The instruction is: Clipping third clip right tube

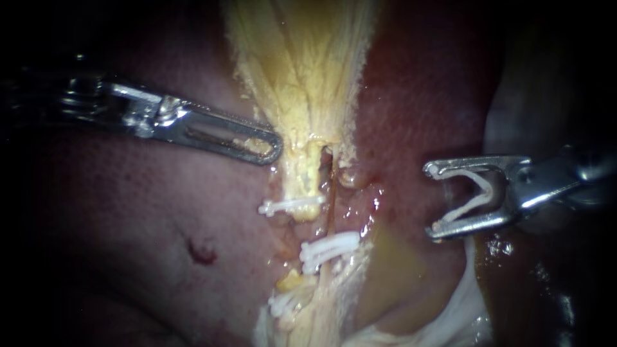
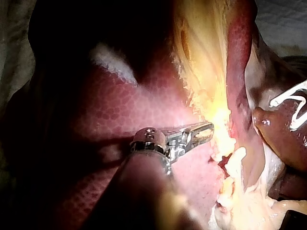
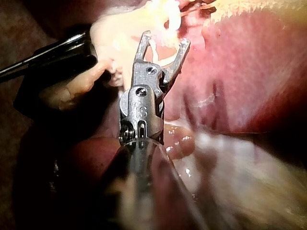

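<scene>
Room by the thin brown right tube point(image 1: 331, 193) comes from your left end effector point(image 1: 273, 151) pinching yellow fatty tissue point(image 1: 302, 77) aside; your right end effector point(image 1: 430, 200) grips an open white clip point(image 1: 490, 194).

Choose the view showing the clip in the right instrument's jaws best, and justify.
Endoscope view: the clip shows whole, a white V between the right instrument's jaws. Right wrist view loses it against pale tissue; left wrist view catches only part.
</scene>
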Robot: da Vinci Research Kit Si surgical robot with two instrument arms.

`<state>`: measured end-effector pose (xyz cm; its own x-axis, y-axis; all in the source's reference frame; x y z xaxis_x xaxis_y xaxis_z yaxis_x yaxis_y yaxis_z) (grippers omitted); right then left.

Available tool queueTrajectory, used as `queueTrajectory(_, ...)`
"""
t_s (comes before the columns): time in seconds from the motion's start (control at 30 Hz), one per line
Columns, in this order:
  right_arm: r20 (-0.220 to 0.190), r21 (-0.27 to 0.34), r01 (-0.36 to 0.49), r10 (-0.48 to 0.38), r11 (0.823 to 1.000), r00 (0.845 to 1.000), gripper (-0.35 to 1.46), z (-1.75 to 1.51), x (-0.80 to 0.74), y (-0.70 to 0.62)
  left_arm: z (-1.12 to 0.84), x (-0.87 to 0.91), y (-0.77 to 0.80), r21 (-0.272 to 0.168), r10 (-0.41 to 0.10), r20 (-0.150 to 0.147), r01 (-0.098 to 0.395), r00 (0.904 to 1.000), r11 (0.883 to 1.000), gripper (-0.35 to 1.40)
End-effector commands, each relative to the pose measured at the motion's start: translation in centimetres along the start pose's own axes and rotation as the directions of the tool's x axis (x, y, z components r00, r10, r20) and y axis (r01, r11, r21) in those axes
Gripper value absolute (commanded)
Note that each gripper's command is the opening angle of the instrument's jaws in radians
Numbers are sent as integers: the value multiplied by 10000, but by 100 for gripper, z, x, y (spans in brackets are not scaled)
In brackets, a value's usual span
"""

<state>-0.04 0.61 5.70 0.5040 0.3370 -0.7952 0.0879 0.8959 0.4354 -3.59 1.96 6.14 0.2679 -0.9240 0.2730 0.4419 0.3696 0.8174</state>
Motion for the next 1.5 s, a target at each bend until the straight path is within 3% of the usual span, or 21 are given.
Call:
queueTrajectory(0.03,-1,1,0,0,10000,10000,50,0,0,0,-1,0,0,-1,2,-3,-2,10000,10000,-35)
queueTrajectory(0.2,0,-5,-4,4,10000,10000,50,1,0,0,-19,-1,-1,93,-4,-67,5,10000,10000,-35)
queueTrajectory(0.57,19,46,-10,9,10000,10000,50,2,0,2,-86,-21,-3,-315,-165,279,173,9995,9994,-35)
queueTrajectory(0.87,-123,245,-4,7,9997,9999,50,28,12,9,-88,-21,-2,-327,-173,325,183,9993,9993,-35)
queueTrajectory(1.03,-543,332,-692,709,9971,9960,50,56,18,23,-88,-21,-2,-327,-172,325,183,9993,9993,-35)
queueTrajectory(1.17,-1071,701,-1452,1522,9869,9825,50,80,9,35,-88,-21,-3,-328,-173,325,183,9993,9993,-35)
queueTrajectory(1.37,-1060,884,-2068,2156,9744,9707,50,112,-13,52,-87,-20,-2,-336,-169,331,180,9993,9993,-35)
queueTrajectory(1.5,-1046,1062,-2305,2414,9673,9648,50,130,-20,65,-86,-20,-2,-342,-169,335,181,9993,9993,-35)
